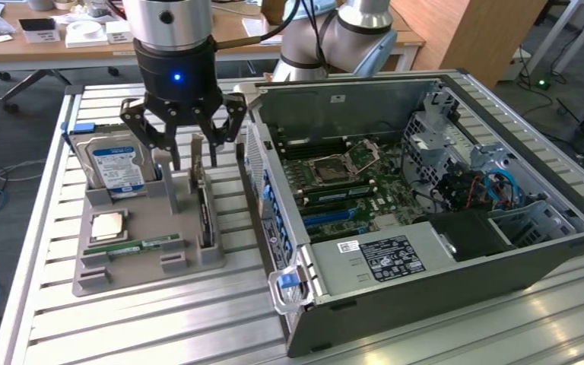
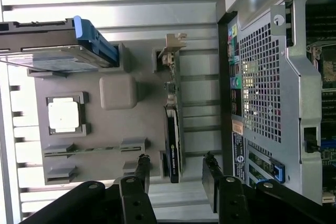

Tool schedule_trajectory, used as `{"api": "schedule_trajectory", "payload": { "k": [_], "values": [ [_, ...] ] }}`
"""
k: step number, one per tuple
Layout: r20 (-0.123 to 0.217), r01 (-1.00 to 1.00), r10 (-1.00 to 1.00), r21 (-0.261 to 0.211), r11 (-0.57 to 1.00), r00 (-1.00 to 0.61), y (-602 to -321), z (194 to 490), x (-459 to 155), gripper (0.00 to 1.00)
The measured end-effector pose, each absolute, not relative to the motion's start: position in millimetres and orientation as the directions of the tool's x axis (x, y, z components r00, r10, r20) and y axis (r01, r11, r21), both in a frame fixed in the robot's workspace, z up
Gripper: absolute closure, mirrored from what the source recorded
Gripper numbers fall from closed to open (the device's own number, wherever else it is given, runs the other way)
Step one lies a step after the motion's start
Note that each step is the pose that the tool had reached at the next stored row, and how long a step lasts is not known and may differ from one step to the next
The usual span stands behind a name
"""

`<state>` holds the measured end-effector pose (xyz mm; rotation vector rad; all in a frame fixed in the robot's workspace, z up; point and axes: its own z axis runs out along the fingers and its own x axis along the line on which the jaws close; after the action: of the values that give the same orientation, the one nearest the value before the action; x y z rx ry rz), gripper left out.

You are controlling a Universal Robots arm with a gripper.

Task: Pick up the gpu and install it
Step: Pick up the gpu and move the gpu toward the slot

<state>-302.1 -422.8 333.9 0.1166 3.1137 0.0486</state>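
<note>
jaws: wide apart, holding nothing. the fingers [image 2: 142, 167] stand one on each face of the gpu [image 1: 204, 204], with a gap on both sides and no contact seen.

gpu: on edge in a slot of the grey tray [image 1: 142, 222], silver bracket end up, not yet in the machine.

same tray, exterior view: hard drive [image 1: 118, 163] with blue label upright at 9 o'clock of the gpu; cpu [image 1: 107, 225] flat in its recess at 8 o'clock; ram stick [image 1: 134, 247] lying at 7 o'clock.

computer case [image 1: 444, 251]: just beside the tray at 3 o'clock, on its side, open, motherboard [image 1: 343, 176] exposed.

tray and case both rest on the slatted metal worktop [image 1: 119, 327].
</note>
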Motion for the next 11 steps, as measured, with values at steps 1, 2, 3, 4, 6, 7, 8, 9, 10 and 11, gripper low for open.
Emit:
{"api": "schedule_trajectory", "payload": {
  "k": [1,2,3,4,6,7,8,9,10,11],
  "values": [
    [-0.024,0.074,0.075,0.032,0.997,-0.997,-423,333,-302,0.47],
    [-0.024,0.074,0.075,0.032,0.997,-0.997,-423,332,-302,0.47],
    [-0.024,0.074,0.075,0.032,0.997,-0.997,-423,331,-302,0.47],
    [-0.024,0.074,0.075,0.032,0.997,-0.997,-423,330,-302,0.47],
    [-0.024,0.074,0.075,0.032,0.997,-0.997,-423,328,-302,0.47],
    [-0.024,0.074,0.075,0.032,0.997,-0.997,-423,327,-302,0.47],
    [-0.024,0.074,0.075,0.032,0.997,-0.997,-423,326,-302,0.47],
    [-0.024,0.074,0.075,0.032,0.997,-0.997,-423,325,-302,0.47],
    [-0.024,0.074,0.075,0.032,0.997,-0.997,-423,324,-302,0.47],
    [-0.024,0.074,0.075,0.032,0.997,-0.997,-423,322,-302,0.47]
  ]
}}
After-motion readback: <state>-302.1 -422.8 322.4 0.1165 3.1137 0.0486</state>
